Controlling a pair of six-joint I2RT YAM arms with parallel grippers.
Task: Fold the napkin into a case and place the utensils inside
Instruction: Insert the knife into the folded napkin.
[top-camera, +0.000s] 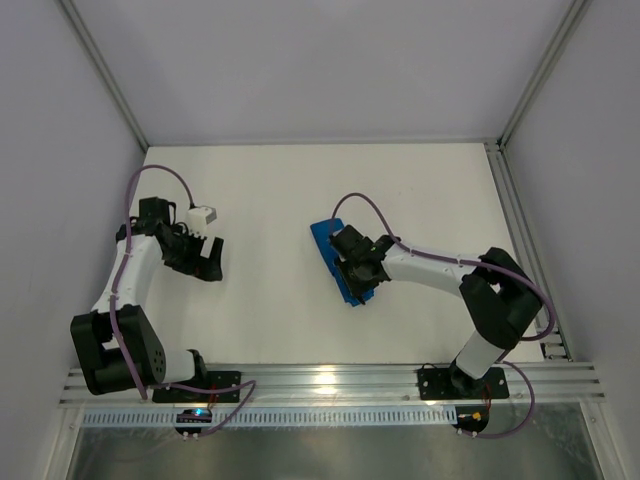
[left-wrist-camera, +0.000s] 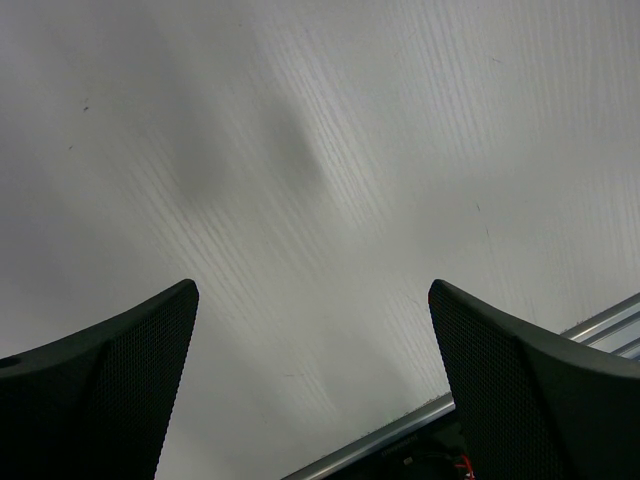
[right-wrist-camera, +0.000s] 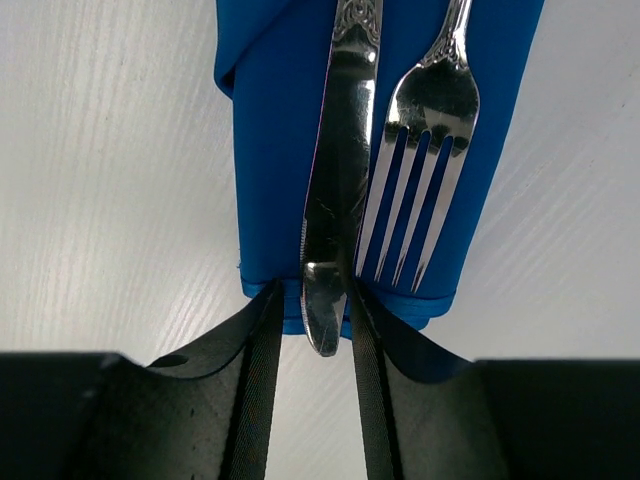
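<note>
The right fingers sit narrowly apart astride the knife tip, seemingly squaring it beside the fork on the napkin; the left fingers gape empty.

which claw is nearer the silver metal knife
Right. The right claw straddles the tip of the slim silver metal knife; the left claw stands open far off to the left.
</note>
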